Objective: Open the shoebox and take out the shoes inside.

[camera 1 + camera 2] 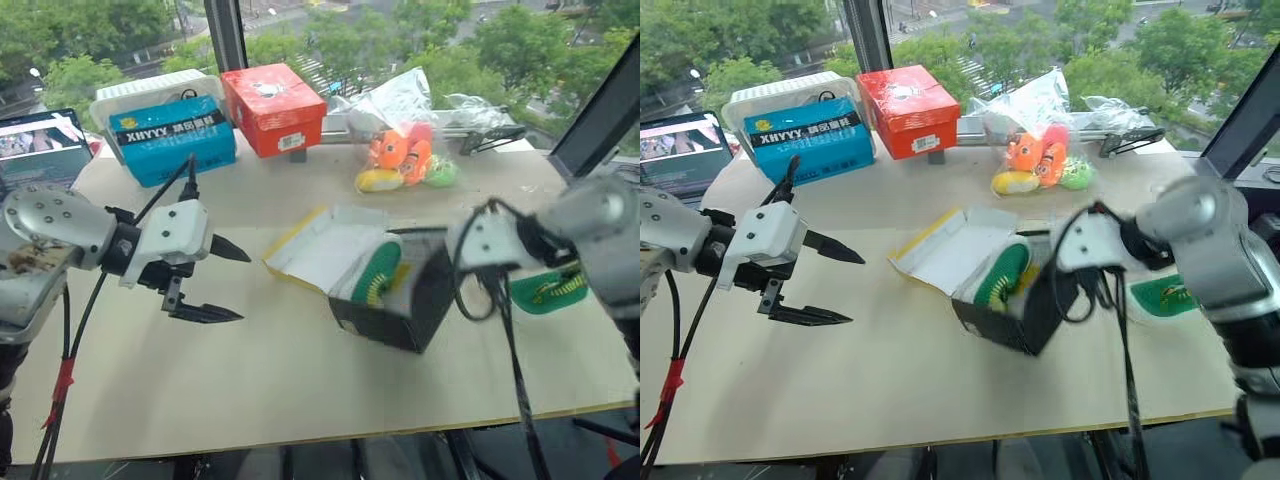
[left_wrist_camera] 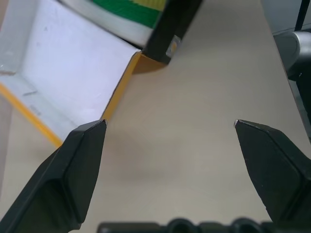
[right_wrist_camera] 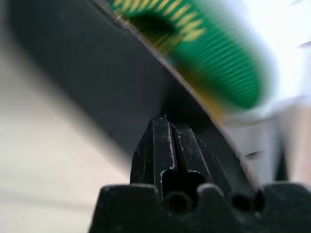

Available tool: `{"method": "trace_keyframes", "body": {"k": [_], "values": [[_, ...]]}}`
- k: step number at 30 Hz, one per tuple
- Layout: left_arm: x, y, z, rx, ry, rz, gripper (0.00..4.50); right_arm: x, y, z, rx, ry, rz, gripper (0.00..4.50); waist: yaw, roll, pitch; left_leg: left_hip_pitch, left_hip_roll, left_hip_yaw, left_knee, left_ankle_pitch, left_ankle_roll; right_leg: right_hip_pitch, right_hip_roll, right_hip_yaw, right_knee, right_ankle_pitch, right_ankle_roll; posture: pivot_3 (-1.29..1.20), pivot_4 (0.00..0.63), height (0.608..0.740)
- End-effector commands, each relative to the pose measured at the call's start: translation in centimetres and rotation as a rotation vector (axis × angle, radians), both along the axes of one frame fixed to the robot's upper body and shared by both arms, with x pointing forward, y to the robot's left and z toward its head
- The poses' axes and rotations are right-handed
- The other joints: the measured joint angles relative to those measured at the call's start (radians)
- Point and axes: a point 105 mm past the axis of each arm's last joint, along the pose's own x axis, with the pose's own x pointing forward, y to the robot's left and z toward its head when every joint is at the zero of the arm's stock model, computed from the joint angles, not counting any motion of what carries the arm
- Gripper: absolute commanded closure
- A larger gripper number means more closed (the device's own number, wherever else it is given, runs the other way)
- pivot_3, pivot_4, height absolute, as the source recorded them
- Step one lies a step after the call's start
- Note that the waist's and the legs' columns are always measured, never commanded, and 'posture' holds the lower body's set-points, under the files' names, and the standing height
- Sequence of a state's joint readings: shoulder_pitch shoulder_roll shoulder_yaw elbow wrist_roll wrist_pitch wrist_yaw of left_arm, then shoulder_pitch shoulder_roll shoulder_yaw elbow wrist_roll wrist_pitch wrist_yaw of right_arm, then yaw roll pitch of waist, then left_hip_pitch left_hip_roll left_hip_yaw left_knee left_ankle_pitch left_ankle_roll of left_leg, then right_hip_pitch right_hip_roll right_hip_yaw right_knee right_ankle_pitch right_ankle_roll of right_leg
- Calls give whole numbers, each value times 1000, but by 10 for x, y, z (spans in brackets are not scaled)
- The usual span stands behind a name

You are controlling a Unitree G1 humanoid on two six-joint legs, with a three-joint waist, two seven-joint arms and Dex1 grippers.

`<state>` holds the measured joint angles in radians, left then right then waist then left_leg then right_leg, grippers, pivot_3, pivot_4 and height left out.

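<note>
Pressing against the black wall of the shoebox [image 1: 400, 305], the right pincer [image 3: 167, 141] is fully closed, holding nothing. One green shoe [image 1: 377, 272] sits inside; the other shoe [image 1: 550, 290] lies out on the bench [image 1: 250, 370]. Left pincer [image 1: 225, 282] gapes empty beside the open lid [image 1: 315, 250].

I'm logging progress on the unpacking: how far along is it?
Done: the shoebox lies open, lid flap spread flat, and one green shoe already sits on the table. In hand: the right gripper, shut, is against the box's black wall. Left: the other shoe inside. The left gripper hangs open.
</note>
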<state>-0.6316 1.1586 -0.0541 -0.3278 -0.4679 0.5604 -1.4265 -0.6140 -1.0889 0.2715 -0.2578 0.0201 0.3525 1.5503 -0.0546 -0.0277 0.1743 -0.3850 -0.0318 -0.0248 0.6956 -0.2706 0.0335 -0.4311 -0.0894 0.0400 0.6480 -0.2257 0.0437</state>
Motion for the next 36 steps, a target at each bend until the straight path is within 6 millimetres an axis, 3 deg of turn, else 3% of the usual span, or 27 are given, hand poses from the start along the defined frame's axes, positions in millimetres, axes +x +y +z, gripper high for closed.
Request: {"method": "trace_keyframes", "body": {"k": [1, 5, 10, 14, 17, 19, 22, 25, 29, 31, 36], "values": [[2, -2, 9, 8, -49, -24, 0, -4, 11, -3, 11, -27, 28, 4382, -5, 4, 2, 1, 0, 1, 0, 0, 0, 0, 0, 1, 1, 0, 0, 0, 150, 740], [4, -3, 10, 10, -50, -34, 0, 10, 15, -5, 23, -83, -5, 4382, -4, 4, 2, 3, 1, 1, 2, 1, -1, 3, 1, 1, 1, 3, -1, 0, 150, 740], [4, -2, 10, 17, -51, -33, 0, 6, 12, 38, 30, -116, 41, 4382, 5, 5, 3, 3, 1, 1, 2, 1, -1, 3, 0, 1, 0, 3, 0, 0, 150, 740], [4, -2, 9, 17, -51, -33, 0, 2, 33, 81, 135, -164, 121, 4382, 9, 5, 3, -1, 1, 1, 1, 1, -1, -1, 0, 0, 0, 3, 0, 0, 150, 740], [4, -3, 8, 14, -51, -32, 0, 12, 56, 100, 231, -223, 181, 4382, 9, 4, 3, -4, 2, 1, 1, 1, -1, -4, 0, 0, 0, 3, 0, 0, 150, 740], [5, -3, 8, 15, -53, -29, 0, 32, 60, 96, 216, -285, 150, 3829, 9, 4, 3, -5, 1, 1, 1, 1, -1, -5, 0, 1, 0, 3, 0, 0, 150, 740], [4, -2, 8, 17, -54, -24, 0, 43, 52, 78, 115, -287, 169, 2967, 19, 4, 3, -6, 0, 1, 1, 1, -1, -6, -1, 0, 0, 3, 0, 0, 150, 740], [2, 0, 8, 21, -53, -14, 0, 61, 62, 76, 162, -323, 152, 1856, 19, 4, 3, -8, -2, 1, 2, 1, -1, -8, -2, 0, 0, 3, 0, 0, 150, 740], [-1, 0, 8, 22, -51, -6, 0, 87, 56, 63, 73, -401, 129, 493, 12, 4, 3, -10, -2, 1, 1, 1, -1, -10, -2, 0, 0, 3, 1, 0, 150, 740], [-2, 0, 8, 22, -51, -3, 0, 87, 50, 58, 45, -380, 130, 21, 12, 4, 3, -11, -2, 1, 1, 1, -1, -10, -2, 0, 0, 3, 1, 0, 150, 740], [-6, 3, 8, 24, -47, 14, 0, 50, 18, 30, -85, -163, 150, 21, 22, 4, 3, -17, -2, 0, 1, 0, -1, -14, -2, -2, 0, 3, 1, 0, 150, 740]]}}
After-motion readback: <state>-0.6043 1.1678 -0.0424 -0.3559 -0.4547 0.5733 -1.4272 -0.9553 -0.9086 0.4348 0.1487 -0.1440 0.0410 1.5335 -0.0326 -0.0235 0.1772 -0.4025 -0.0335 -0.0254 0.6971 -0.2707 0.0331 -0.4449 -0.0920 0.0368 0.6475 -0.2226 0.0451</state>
